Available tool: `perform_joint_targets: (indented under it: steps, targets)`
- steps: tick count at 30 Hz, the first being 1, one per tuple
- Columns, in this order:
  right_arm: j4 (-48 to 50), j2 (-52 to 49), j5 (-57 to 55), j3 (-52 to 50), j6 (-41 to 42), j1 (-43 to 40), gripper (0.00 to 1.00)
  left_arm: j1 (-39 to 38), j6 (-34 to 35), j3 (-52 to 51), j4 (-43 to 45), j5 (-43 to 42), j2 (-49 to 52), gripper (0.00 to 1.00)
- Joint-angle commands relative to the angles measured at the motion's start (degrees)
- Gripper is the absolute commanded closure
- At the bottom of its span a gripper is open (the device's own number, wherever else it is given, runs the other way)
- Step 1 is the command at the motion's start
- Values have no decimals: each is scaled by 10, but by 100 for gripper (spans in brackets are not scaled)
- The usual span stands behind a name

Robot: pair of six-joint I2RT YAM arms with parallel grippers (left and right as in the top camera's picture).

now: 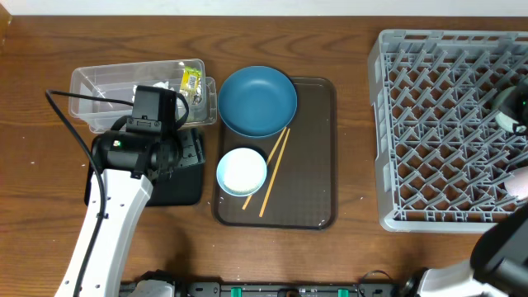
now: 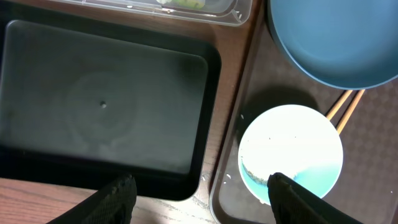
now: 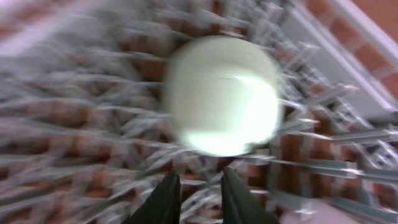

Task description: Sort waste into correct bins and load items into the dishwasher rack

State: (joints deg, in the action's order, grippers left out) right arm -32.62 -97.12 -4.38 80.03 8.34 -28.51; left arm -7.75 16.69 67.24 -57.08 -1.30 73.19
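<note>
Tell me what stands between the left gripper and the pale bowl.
Nothing visible. The left gripper hangs open over the black tray's edge, the bowl just beside it; chopsticks lie on the bowl's far side.

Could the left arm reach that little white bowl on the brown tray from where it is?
Probably yes. The left hand hangs open over the black tray, right beside the bowl, and nothing covers the bowl.
</note>
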Motion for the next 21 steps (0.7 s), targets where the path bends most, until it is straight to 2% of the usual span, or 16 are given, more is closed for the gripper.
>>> perform_joint_targets:
  steps: [1, 6, 10, 14, 21]
  targets:
    - [-14, 55, 107, 1, 13, 39, 72, 2, 0, 7, -3, 5, -1, 29]
    - [-60, 97, 158, 1, 12, 125, 62, 2, -1, 7, -3, 5, -1, 29]
    - [-115, 98, 152, 1, 12, 200, 62, 2, 0, 7, -3, 5, -1, 28]
    - [-176, 94, 99, 1, 8, 257, 62, -9, 0, 7, -3, 2, 6, 28]
    - [-237, 94, 42, 1, 9, 308, 60, -80, 0, 7, 16, 3, 45, 28]
